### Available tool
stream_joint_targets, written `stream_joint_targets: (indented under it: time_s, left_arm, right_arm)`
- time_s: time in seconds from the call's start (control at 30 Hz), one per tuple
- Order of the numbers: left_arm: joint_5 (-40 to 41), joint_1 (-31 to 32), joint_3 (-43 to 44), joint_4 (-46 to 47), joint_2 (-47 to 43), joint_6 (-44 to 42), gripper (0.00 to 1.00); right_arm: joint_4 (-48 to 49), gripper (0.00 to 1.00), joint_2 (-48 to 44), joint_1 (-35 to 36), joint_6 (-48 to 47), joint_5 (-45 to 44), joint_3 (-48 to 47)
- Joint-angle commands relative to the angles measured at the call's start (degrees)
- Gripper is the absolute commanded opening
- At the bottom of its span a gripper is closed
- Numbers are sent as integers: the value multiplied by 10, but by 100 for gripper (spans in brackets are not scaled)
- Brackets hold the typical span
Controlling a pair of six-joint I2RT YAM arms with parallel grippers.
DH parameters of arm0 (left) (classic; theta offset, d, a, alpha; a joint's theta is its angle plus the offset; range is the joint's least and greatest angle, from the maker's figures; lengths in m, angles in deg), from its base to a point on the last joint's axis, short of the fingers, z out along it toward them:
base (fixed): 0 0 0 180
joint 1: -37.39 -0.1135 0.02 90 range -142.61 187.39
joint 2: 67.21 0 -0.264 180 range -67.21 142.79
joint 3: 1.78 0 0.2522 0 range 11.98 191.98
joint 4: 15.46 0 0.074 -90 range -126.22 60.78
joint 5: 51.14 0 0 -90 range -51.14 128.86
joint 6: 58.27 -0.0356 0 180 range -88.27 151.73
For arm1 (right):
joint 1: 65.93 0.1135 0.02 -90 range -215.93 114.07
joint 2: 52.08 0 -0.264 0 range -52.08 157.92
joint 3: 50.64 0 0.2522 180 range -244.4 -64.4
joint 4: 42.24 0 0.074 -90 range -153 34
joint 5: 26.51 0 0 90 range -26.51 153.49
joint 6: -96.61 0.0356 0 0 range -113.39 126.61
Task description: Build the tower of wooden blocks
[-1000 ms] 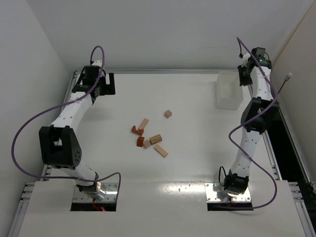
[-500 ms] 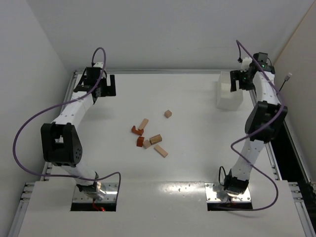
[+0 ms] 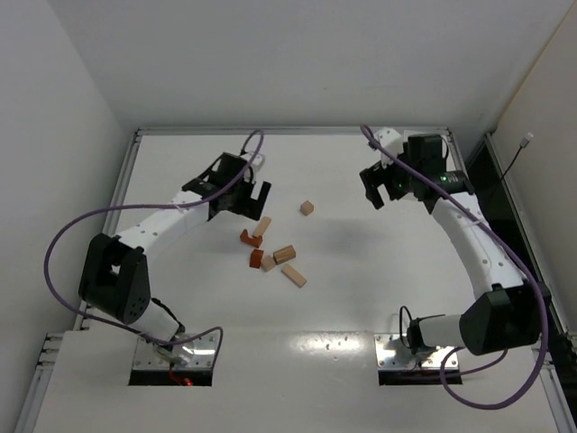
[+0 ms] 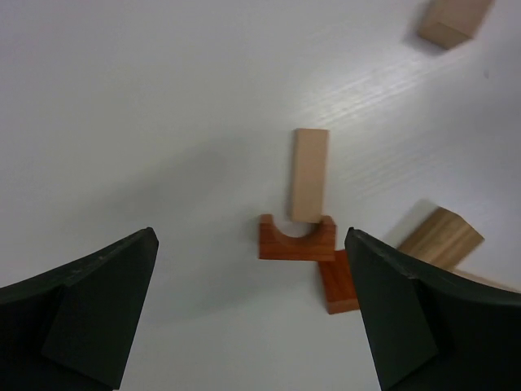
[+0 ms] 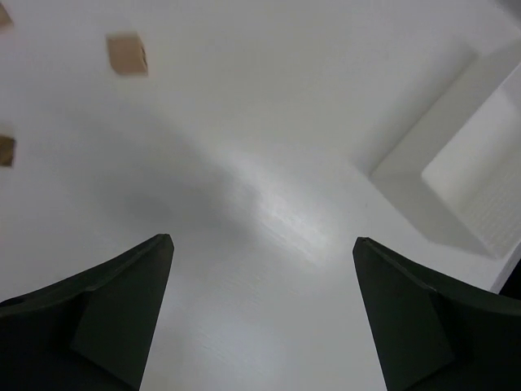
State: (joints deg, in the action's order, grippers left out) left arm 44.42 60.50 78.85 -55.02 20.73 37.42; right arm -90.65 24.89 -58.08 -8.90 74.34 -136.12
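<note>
Wooden blocks, tan and reddish, lie scattered on the table, unstacked. My left gripper gapes wide, empty, above the red arch; right gripper also wide open, empty. I'd centre on it, then descend squarely.

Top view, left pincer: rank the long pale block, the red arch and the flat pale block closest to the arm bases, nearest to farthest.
1. Long pale block: just base-side of the left pincer, top of the cluster.
2. Red arch: right behind it, at that block's end.
3. Flat pale block: the cluster's near-right end, clearly farthest.
</note>
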Motion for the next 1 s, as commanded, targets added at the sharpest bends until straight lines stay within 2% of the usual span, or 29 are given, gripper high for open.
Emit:
stream_joint_targets:
  time_s: [0.0, 0.1, 0.5, 0.8, 0.97]
  left_arm:
    - [17, 43, -3, -8, -17, -6, 100]
    - [35, 66, 18, -8, 19, 12, 94]
    - [18, 66, 106, -30, 170, 63, 78]
    - [7, 71, 111, -43, 210, 69, 71]
    - [0, 71, 105, -48, 220, 69, 63]
  right_arm:
    - [4, 91, -9, -1, -10, -73, 64]
    - [9, 92, -14, 5, 16, -127, 77]
    - [-10, 92, -31, -7, 0, -135, 87]
    - [-22, 92, -21, -12, -10, -145, 87]
    - [-22, 92, 1, -12, -15, -140, 70]
